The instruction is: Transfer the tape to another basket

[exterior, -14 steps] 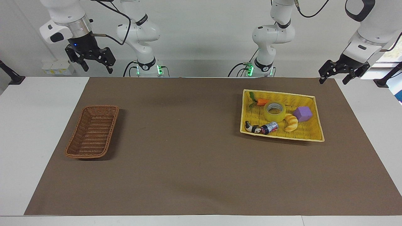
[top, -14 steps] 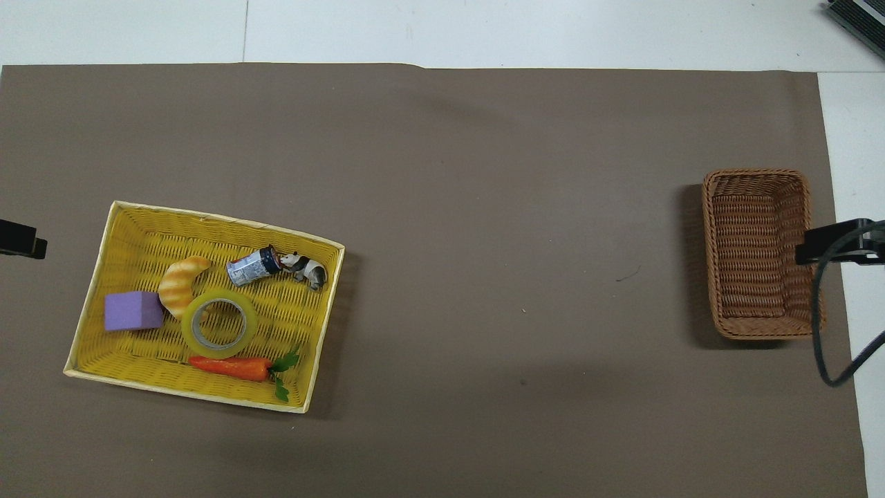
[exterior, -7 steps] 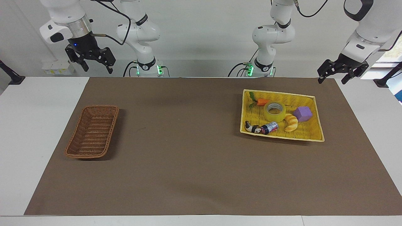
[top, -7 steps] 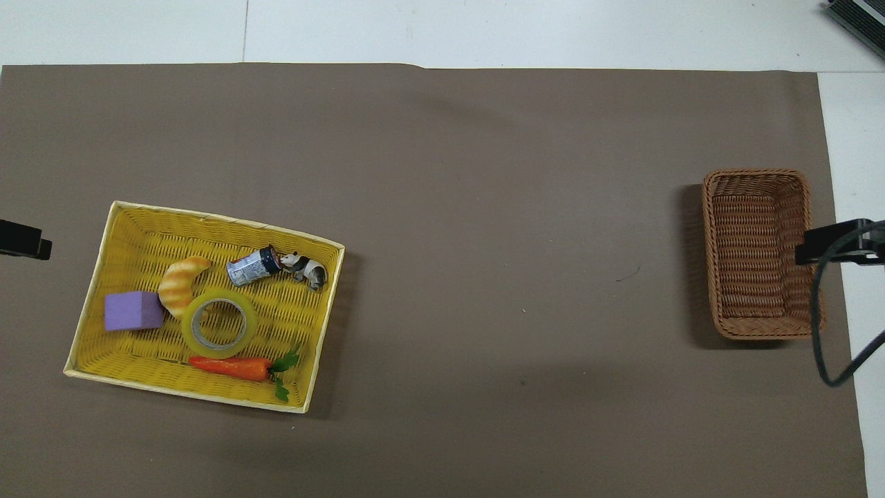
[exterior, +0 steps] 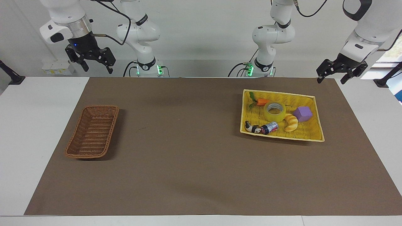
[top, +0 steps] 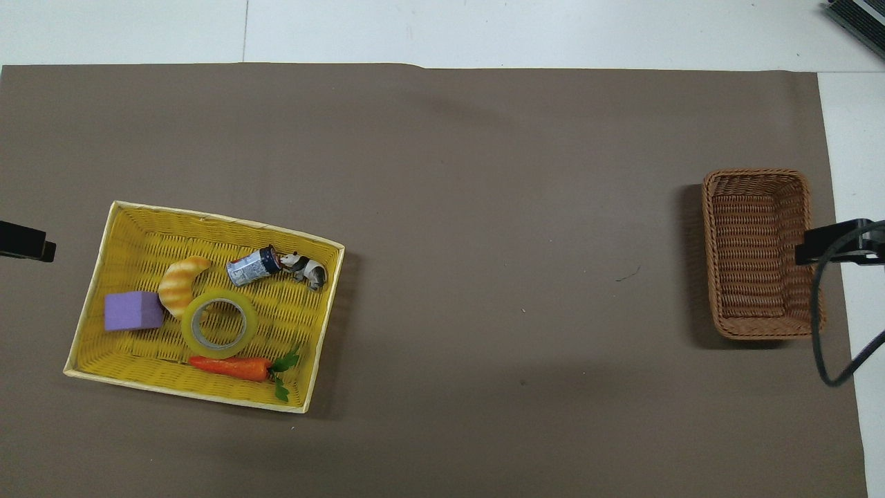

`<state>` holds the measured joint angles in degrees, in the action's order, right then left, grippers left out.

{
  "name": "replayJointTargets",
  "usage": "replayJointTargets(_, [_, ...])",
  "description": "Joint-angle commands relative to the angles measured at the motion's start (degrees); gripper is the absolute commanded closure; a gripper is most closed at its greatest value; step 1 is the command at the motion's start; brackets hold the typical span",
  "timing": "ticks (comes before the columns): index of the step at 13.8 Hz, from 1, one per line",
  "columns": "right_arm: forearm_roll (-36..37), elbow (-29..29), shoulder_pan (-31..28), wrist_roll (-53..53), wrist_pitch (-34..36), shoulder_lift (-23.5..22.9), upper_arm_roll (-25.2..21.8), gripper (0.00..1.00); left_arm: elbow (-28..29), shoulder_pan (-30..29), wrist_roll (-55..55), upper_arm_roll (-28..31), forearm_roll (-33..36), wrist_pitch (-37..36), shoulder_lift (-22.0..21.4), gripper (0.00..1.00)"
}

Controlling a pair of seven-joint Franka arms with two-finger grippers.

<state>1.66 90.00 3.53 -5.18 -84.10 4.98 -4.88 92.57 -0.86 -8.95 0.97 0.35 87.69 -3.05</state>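
The tape (exterior: 274, 112), a yellow translucent roll with a grey-white core, lies flat in the yellow tray (exterior: 309, 133), also in the overhead view (top: 220, 324). The brown wicker basket (exterior: 94, 131) stands empty toward the right arm's end of the table (top: 757, 252). My left gripper (exterior: 331, 78) is open and empty, raised over the mat's corner beside the yellow tray; only its tip (top: 28, 242) shows from overhead. My right gripper (exterior: 98, 69) (top: 830, 245) is open and empty, high over the table edge near the basket.
In the yellow tray (top: 138, 235) with the tape lie a carrot toy (top: 228, 366), a croissant toy (top: 181, 282) touching the tape, a purple cube (top: 131, 311), a small can (top: 252, 266) and a small figurine (top: 308, 270). A brown mat (exterior: 188, 157) covers the table.
My left gripper has crept a little toward the yellow tray. The right arm and all objects have stayed put.
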Motion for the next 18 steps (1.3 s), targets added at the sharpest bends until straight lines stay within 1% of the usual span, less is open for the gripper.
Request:
replayJointTargets(1, [-0.35,1.49,-0.27,1.05,-0.18,1.43,0.05,0.0,6.2,1.82,-0.89,0.35,0.26,3.53,-2.75,0.0])
replayJointTargets(2, [-0.35,1.49,-0.27,1.14,-0.18,1.34,0.05,0.0,8.57,1.83,-0.98,0.35,0.26,5.46,-3.71,0.0])
replayJointTargets(5, [-0.35,1.67,-0.27,1.14,-0.18,1.43,0.05,0.0,18.23,2.7,-0.99,0.44,0.26,12.92,-7.58,0.0])
replayJointTargets(7, [-0.35,1.67,-0.27,1.14,-0.18,1.43,0.05,0.0,24.73,3.58,-0.9,0.44,0.26,18.46,-9.51,0.0])
replayJointTargets(8, [-0.35,1.67,-0.27,1.23,-0.18,1.43,0.05,0.0,27.11,3.76,-0.81,0.44,0.26,20.48,-9.78,0.0])
replayJointTargets(11, [-0.35,1.67,-0.27,1.14,-0.18,1.43,0.05,0.0,31.95,4.55,-0.81,0.44,0.26,25.06,-10.14,0.0])
replayJointTargets(14, [-0.35,1.67,-0.27,1.14,-0.18,1.43,-0.04,0.0,39.33,5.25,0.07,0.44,0.26,32.96,-11.54,0.0])
replayJointTargets(15, [-0.35,1.67,-0.27,1.14,-0.18,1.43,0.05,0.0,41.1,5.25,0.24,0.44,0.26,34.55,-11.98,0.0])
replayJointTargets(16, [-0.35,1.67,-0.27,1.14,-0.18,1.43,0.05,0.0,42.24,5.25,0.42,0.44,0.26,35.44,-12.16,0.0])
replayJointTargets(18, [-0.35,1.67,-0.27,1.14,-0.18,1.43,0.05,0.0,42.69,5.25,0.42,0.44,0.26,36.06,-12.16,0.0])
